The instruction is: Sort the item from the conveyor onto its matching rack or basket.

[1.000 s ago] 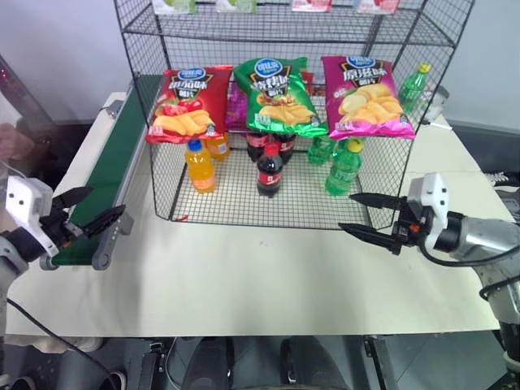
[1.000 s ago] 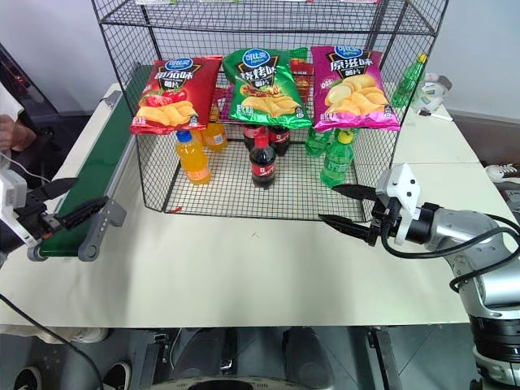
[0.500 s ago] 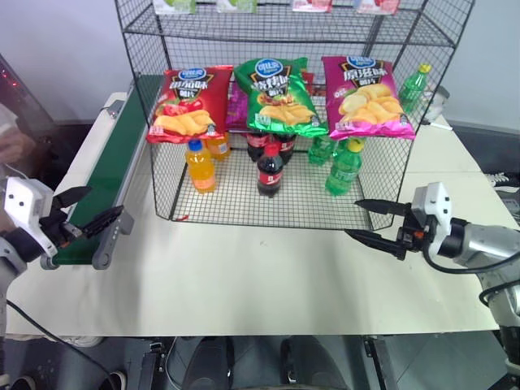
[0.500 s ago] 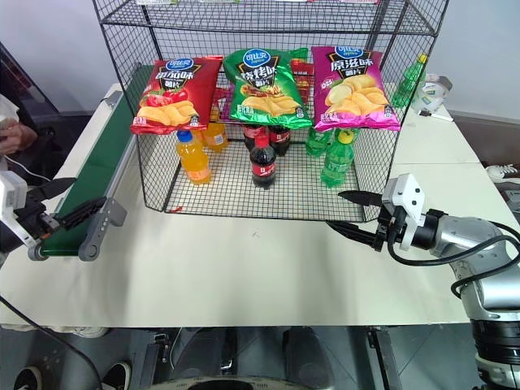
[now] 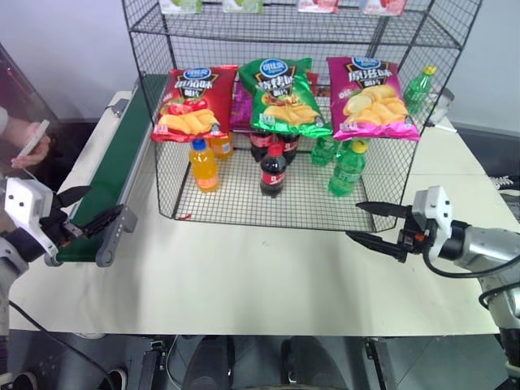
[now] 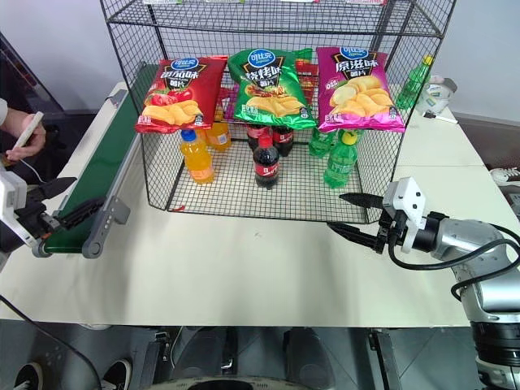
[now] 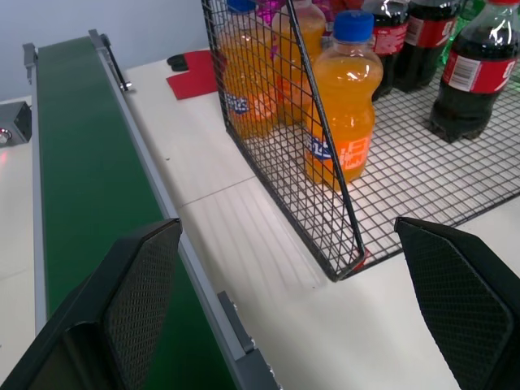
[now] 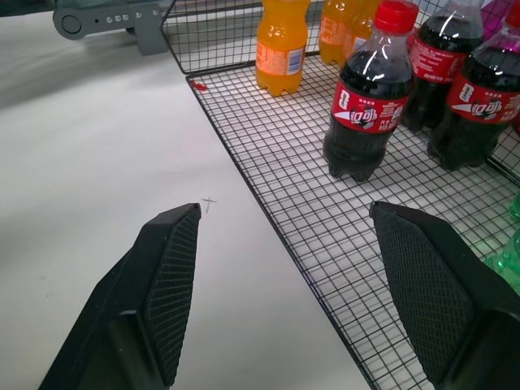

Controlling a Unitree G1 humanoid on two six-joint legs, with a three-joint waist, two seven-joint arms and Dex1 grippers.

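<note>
Three crisp bags hang across the front of the wire rack, and the green crisp bag is the middle one, with a red bag on its left and a pink bag on its right. The green bag is on the rack, well apart from both grippers.

On the left side of the table the conveyor runs front to back, its dark green belt bare along the stretch in view. The left gripper hovers at the belt's near end with its fingers spread wide and nothing between them. The right gripper hangs over the table just in front of the rack's right front corner, its fingers also apart and holding nothing.

Judging by this, the green bag looks already sorted, and the arms seem to be waiting. The next move likely needs a new item to arrive on the belt near the left gripper.

Inside the rack, on its grid floor, stand orange drink bottles at left, cola bottles in the middle and green bottles at right. A person's hand holding something flat shows at the far left.
</note>
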